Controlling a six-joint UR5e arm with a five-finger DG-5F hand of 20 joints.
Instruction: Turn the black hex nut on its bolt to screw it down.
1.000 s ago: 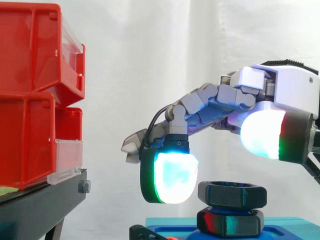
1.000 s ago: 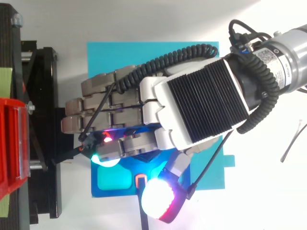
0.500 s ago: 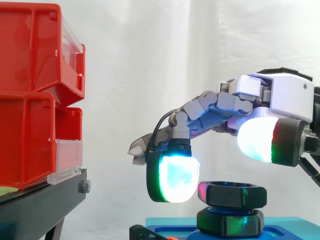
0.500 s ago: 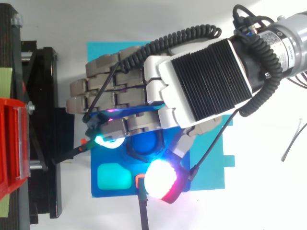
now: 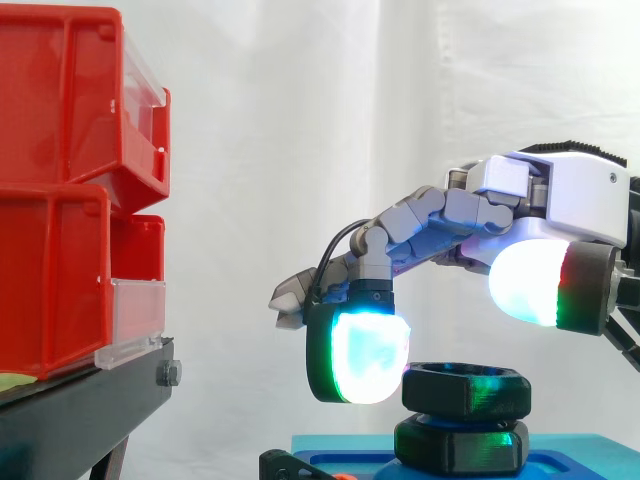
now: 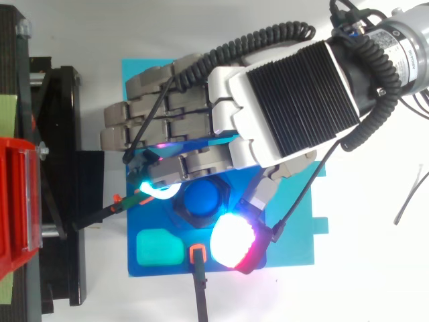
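The black hex nut [image 5: 465, 388] sits on a blue bolt [image 6: 203, 199] above a second black hex piece [image 5: 460, 445], on a blue fixture plate [image 6: 161, 228]. My hand [image 6: 281, 100] hovers over it, palm down, coming from the right. One finger bends down so that its cyan-glowing pad [image 5: 358, 355] rests against the nut's left side. The thumb's white and red pad [image 5: 545, 285] hangs above and to the right of the nut, apart from it. The other fingers reach out straight to the left. Nothing is pinched.
The plate lies on a teal mat [image 6: 295, 228] and carries a turquoise pad [image 6: 159, 248] and an orange-collared plug [image 6: 198, 255]. Red bins [image 5: 60, 200] stand on a black stand [image 5: 80, 410] to the left, close to the outstretched fingers.
The hand has swung and shifted right in the side view, uncovering the nut from above. The bent finger's pad shifted right towards the nut's side; the thumb pad moved further right, staying above the nut.
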